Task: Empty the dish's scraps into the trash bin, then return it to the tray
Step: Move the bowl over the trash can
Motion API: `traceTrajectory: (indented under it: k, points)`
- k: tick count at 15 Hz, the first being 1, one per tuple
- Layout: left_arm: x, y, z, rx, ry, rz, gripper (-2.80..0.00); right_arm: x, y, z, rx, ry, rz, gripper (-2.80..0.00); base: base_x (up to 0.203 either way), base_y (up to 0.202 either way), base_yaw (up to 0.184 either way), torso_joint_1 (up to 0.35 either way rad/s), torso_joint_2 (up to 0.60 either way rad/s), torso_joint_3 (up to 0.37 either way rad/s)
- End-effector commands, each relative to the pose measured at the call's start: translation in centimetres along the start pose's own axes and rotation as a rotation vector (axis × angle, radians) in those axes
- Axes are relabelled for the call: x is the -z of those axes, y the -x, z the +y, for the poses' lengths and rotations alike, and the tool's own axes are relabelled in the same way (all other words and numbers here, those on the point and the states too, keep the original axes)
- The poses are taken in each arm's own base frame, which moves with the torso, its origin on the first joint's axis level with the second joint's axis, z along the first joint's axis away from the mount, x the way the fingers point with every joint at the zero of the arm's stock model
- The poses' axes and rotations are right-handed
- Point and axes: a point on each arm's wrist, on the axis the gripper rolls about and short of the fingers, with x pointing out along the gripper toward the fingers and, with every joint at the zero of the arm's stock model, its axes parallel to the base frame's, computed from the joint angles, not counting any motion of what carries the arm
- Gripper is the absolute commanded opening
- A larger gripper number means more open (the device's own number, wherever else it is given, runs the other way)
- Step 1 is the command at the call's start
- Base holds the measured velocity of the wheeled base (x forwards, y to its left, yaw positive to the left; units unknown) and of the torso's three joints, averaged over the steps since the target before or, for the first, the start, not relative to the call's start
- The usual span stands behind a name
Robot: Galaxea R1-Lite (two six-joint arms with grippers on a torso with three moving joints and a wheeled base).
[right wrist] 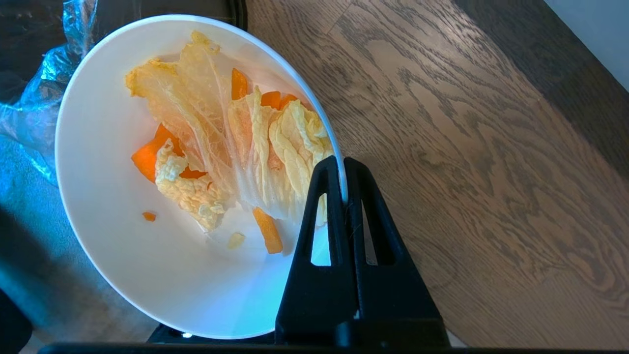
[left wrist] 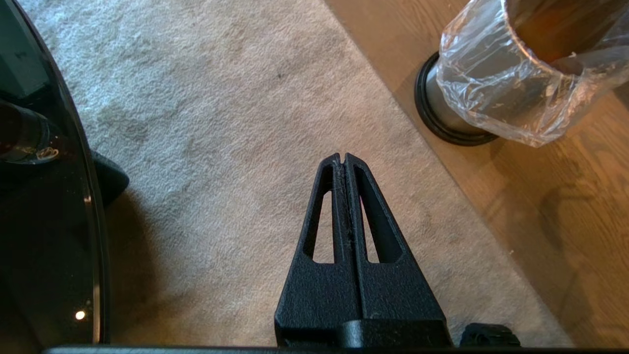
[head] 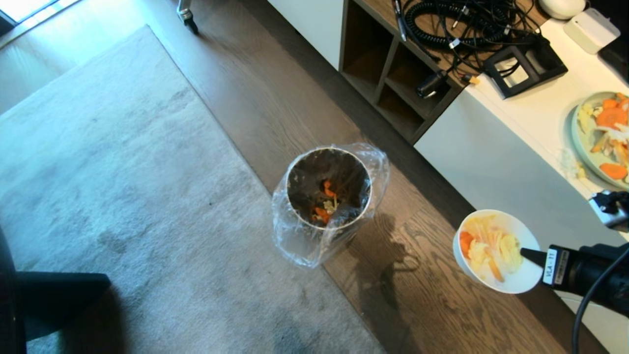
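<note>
Left gripper (left wrist: 342, 157): you see it over the grey rug (head: 123, 187), fingers pressed together, nothing between them.
Trash bin (head: 328, 189): it stands on the wood floor (head: 432, 295) near the middle of the head view; some orange pieces lie inside.
Dish (head: 496, 250): at 4 o'clock from the bin, well apart, held above the floor.
Scraps (head: 491, 248): orange and pale yellow pieces, inside the dish.
Right gripper (right wrist: 343, 164): you see the fingers clamped on the dish rim, one inside, one outside.
Green plate (head: 602, 135): at 2 o'clock on the white counter (head: 535, 113), with more pieces.

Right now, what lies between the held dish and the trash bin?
Head view: only bare wood floor between the dish and the trash bin, crossed by a shadow.
</note>
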Motion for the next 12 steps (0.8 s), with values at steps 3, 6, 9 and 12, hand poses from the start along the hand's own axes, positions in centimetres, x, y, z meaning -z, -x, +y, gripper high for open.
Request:
traceTrajectory:
  k: [3,6,9,12]
  points:
    - [0.0,0.0,0.0,-0.001,0.001,-0.002,-2.8,-0.8,0.0,0.3,-0.018,0.012,-0.046,-2.8,0.0,0.0,0.0,0.002,0.0,-0.197]
    - [0.0,0.0,0.0,-0.001,0.001,-0.002,-2.8,-1.2,0.0,0.5,-0.022,0.011,-0.058,-2.8,0.0,0.0,0.0,0.003,0.0,-0.193]
    - [0.0,0.0,0.0,0.0,-0.002,-0.002,-2.8,-1.5,0.0,0.6,-0.024,0.011,-0.069,-2.8,0.0,0.0,0.0,0.005,0.0,-0.067]
    - [0.0,0.0,0.0,0.001,-0.002,-0.002,-2.8,-2.5,0.1,1.2,-0.051,0.03,-0.098,-2.8,0.0,0.0,0.0,0.0,0.0,0.0]
